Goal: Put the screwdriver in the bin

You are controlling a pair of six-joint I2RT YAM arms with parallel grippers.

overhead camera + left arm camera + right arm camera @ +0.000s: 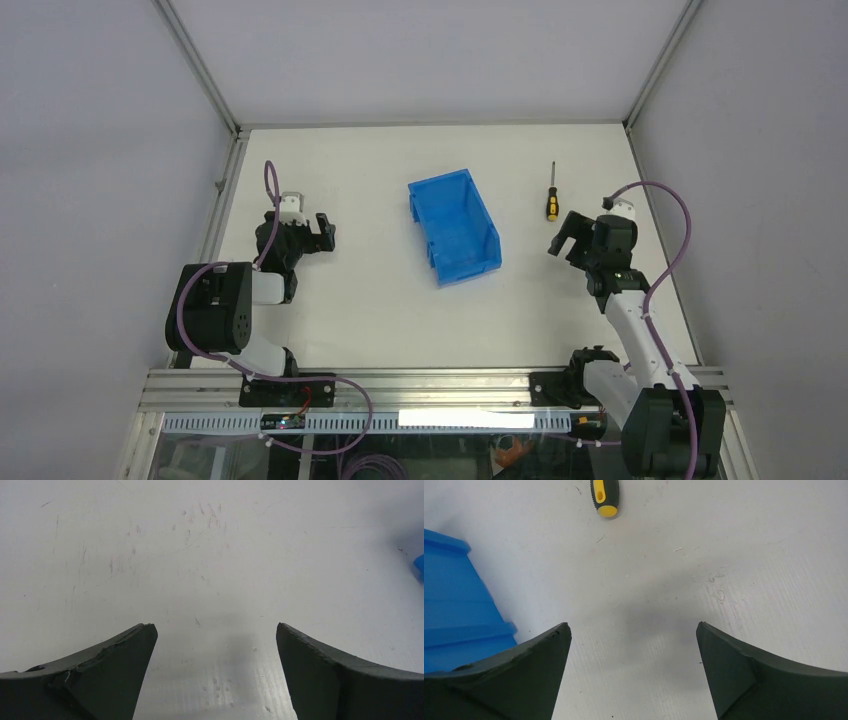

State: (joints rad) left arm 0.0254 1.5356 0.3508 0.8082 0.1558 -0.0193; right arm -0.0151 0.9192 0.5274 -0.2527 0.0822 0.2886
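- Black-and-yellow handle, thin dark shaft: the screwdriver (pixel 551 200) looks light and rigid, with nothing fragile about it. The rounded handle may well roll or skid on the smooth top if it is nudged from one side.
- The best hold, I judge, is across the thick handle, jaws square to its length. The shaft seems too thin for a sure pinch.
- It lies flat on the table (pixel 380 310), right of the bin (pixel 455 228) and well apart from it, with the handle end toward the arms.
- The right gripper (pixel 631 627) is spread wide and grips nothing. In its wrist view the handle's butt lies beyond the fingertips, off to the left.
- The left gripper (pixel 216 626) is likewise wide open and empty, over the table left of the bin.
- The tabletop is white, matte and lightly scuffed, and grey panels (pixel 80 150) wall it in on three sides. The bin's top is open and nothing lies in it.
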